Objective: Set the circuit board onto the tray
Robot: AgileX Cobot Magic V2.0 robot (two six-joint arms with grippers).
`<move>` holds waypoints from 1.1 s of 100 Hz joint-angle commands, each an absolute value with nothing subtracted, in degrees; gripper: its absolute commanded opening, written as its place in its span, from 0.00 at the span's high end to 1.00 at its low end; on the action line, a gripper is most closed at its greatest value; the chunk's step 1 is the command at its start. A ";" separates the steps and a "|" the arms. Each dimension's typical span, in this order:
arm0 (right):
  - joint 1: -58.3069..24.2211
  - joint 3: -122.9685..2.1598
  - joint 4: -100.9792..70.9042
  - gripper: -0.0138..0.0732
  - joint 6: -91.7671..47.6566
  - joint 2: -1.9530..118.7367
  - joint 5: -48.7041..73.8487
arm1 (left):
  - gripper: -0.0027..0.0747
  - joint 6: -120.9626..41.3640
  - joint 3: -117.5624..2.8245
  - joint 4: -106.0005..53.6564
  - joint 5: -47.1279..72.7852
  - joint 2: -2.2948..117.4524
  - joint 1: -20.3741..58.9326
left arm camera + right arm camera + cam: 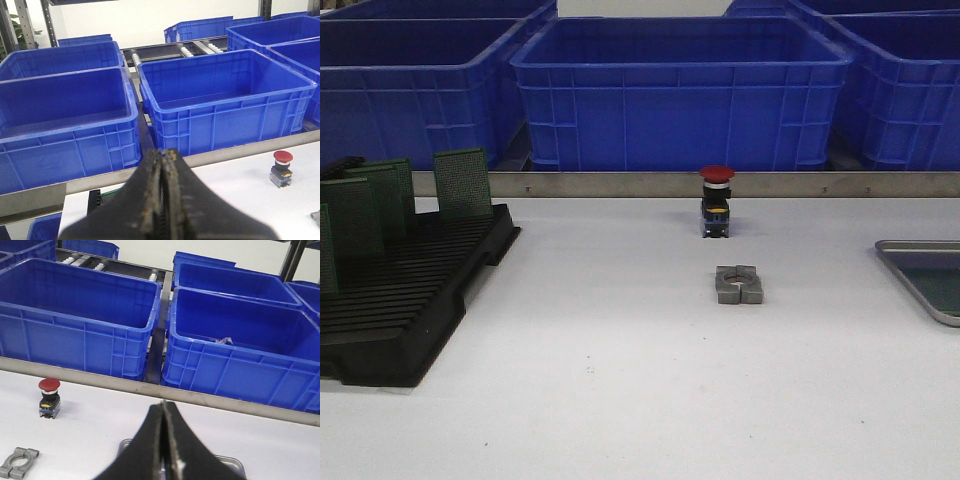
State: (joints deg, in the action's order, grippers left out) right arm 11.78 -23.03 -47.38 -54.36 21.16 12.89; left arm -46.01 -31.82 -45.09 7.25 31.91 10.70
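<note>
Several green circuit boards (460, 183) stand upright in a black slotted rack (410, 300) at the table's left. The grey metal tray (917, 246) lies at the right edge of the table, partly cut off by the frame. Neither gripper shows in the front view. My left gripper (164, 153) is shut with nothing in it, above the rack (93, 200), where a strip of green board (106, 196) peeks out. My right gripper (163, 403) is shut and empty, hanging over the tray (234, 462), which its fingers mostly hide.
A red push-button switch (716, 200) stands at the back middle of the table, with a small grey metal clamp block (738, 284) in front of it. Big blue crates (680, 90) line the far side behind a metal rail (620, 184).
</note>
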 commanded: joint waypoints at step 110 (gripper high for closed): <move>11.75 -24.54 -48.62 0.92 -54.70 21.32 9.32 | 0.99 -2.04 -28.23 1.49 0.00 27.49 10.62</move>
